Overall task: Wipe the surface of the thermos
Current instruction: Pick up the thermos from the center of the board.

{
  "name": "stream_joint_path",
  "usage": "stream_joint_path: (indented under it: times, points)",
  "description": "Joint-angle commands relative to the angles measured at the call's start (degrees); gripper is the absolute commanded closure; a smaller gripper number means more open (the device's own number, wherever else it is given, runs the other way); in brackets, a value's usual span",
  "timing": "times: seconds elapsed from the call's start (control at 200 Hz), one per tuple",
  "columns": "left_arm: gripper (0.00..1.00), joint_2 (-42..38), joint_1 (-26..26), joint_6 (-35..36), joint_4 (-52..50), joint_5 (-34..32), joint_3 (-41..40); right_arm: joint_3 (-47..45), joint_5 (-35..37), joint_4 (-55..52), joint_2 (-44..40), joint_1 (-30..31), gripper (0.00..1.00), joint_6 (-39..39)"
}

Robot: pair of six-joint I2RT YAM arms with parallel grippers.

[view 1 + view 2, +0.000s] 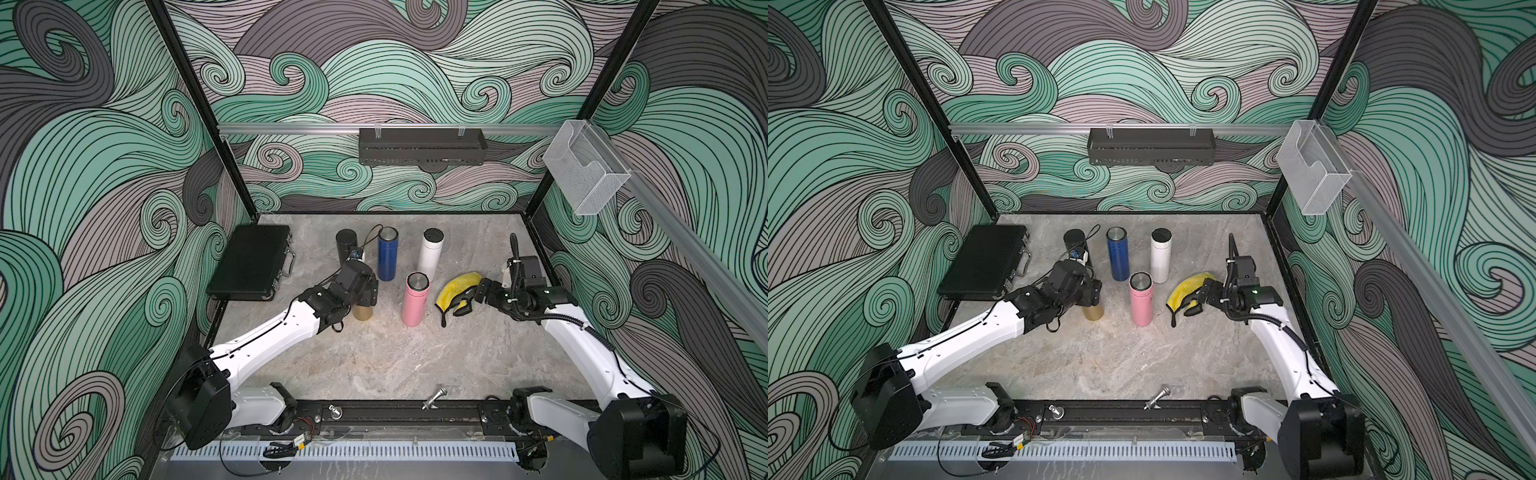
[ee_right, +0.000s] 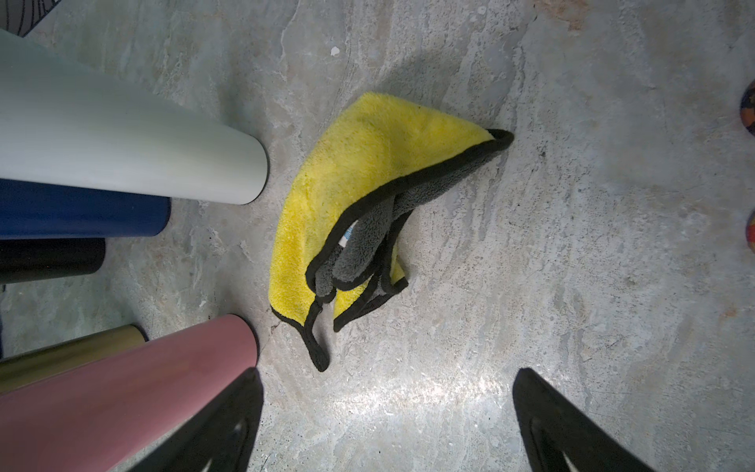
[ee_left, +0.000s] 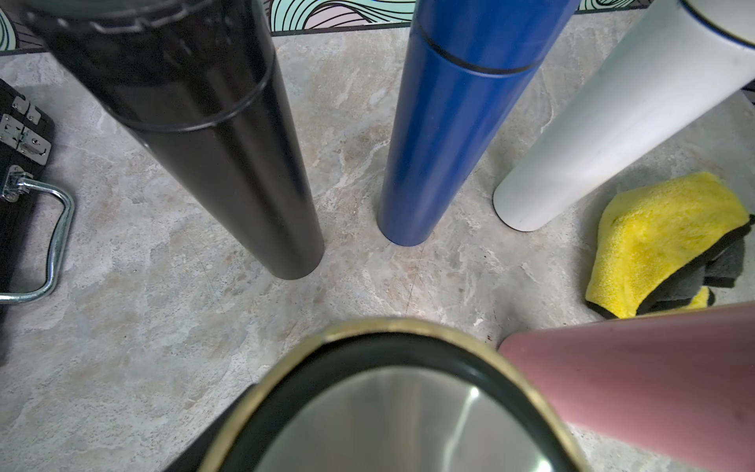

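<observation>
Gold thermos (image 1: 363, 312): upright on the bench (image 1: 395, 365), near the pink thermos (image 1: 414, 301); likely your target.
Left end effector (image 1: 365, 296): right over its top, probably to steady it; you can't tell the grip.
Right end effector (image 2: 386, 374): released, poised above the yellow cloth (image 2: 347, 184), placed to collect your wiper.

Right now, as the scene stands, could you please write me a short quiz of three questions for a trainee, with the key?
1. True or false: the right gripper holds the yellow cloth.
2. Which thermos stands under the left gripper? A) pink thermos B) gold thermos C) blue thermos
3. How many thermoses stand upright on the table?
Key: 1 false, its jaws are open above the cloth, which lies on the table; 2 B; 3 five, counting also the black thermos and the white thermos.
</observation>
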Motion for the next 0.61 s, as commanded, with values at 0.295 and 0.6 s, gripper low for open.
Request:
stream_joint_path:
  times: [0.295, 0.6]
  points:
    - [0.37, 0.20, -0.35, -0.09, 0.77, -1.87, -1.67, -1.03, -0.11, 0.36, -0.17, 0.28, 0.08, 1.25]
    - [1.00, -0.25, -0.38, -0.43, 0.71, -1.98, -1.11, -1.29, 0.05, 1.94, 3.34, 0.50, 0.09, 1.73]
